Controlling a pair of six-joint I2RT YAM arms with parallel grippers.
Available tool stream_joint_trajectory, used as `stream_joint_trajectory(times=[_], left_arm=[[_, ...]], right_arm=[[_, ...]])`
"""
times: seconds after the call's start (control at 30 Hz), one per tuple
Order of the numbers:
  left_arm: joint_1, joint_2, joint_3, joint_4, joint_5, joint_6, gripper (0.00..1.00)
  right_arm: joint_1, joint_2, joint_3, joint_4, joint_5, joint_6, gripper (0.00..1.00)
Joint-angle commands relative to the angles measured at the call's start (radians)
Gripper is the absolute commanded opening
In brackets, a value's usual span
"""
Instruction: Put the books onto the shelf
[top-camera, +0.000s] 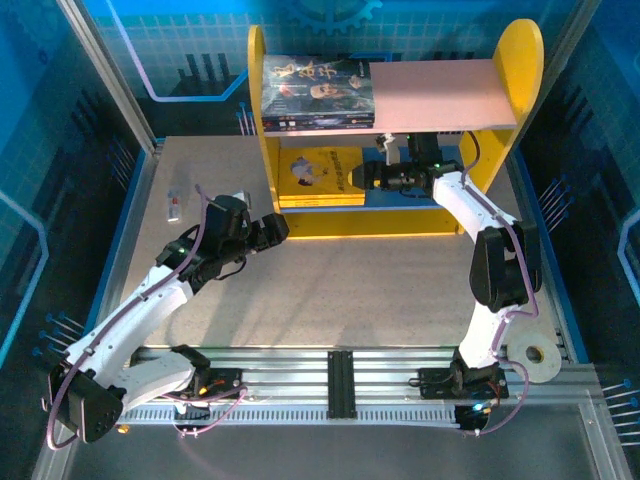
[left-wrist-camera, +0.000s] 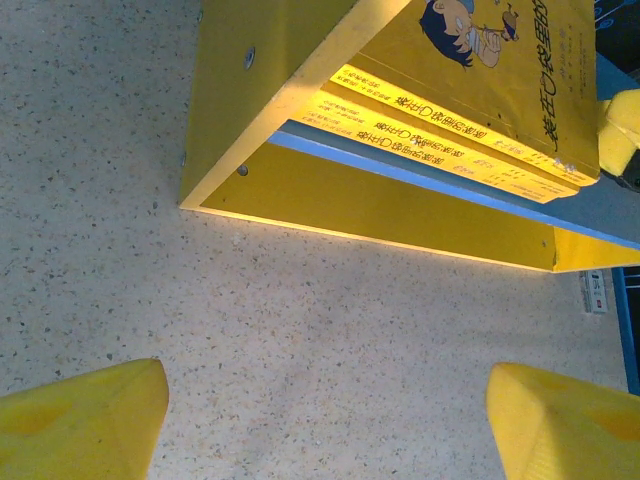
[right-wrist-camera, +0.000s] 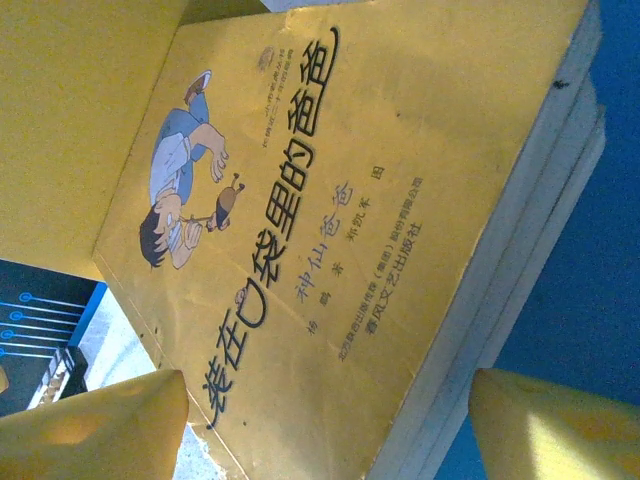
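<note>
Top external view: nearest the arm bases, the left gripper is hovering over the bare worktop. Its jaws are standing wide apart and nothing is between them. A small white device is lying on the worktop, well apart to its left.

Farther back, the shelf is standing at the worktop's far side. The right gripper is reaching into the shelf's lower tier, just beside the yellow books, which are lying flat in a stack. On the upper board, the dark books are lying flat at the left end.

In the left wrist view, three yellow spines are showing on the lower tier.

In the right wrist view, the gripper's yellow fingers are spread open. The near corner of the top yellow cover is lying between them, unclamped, above the blue board.

Every book in sight seems to be on the shelf already. These thin paperbacks are probably light and floppy, sagging if lifted by a corner, and their smooth covers may slide over one another. The firmest hold is likely a pinch across the spine edge, near its middle.
</note>
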Motion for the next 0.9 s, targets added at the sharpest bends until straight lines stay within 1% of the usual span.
stream_joint_trajectory(times=[0.0,0.2,0.37,0.87], left_arm=[[0.011,-0.018,-0.008,-0.014,-0.012,0.007,0.84],[0.009,-0.025,-0.013,-0.017,-0.013,0.005,0.84],[0.01,-0.029,-0.007,-0.025,-0.018,0.011,0.84],[0.01,-0.022,-0.005,-0.014,-0.012,0.01,0.84]], right_arm=[[0.0,-0.007,0.056,0.014,0.017,0.012,0.75],[0.0,0.032,0.118,0.003,0.032,0.02,0.75],[0.002,0.044,0.138,-0.001,0.017,0.024,0.75],[0.029,0.029,0.122,-0.045,-0.023,-0.018,0.74]])
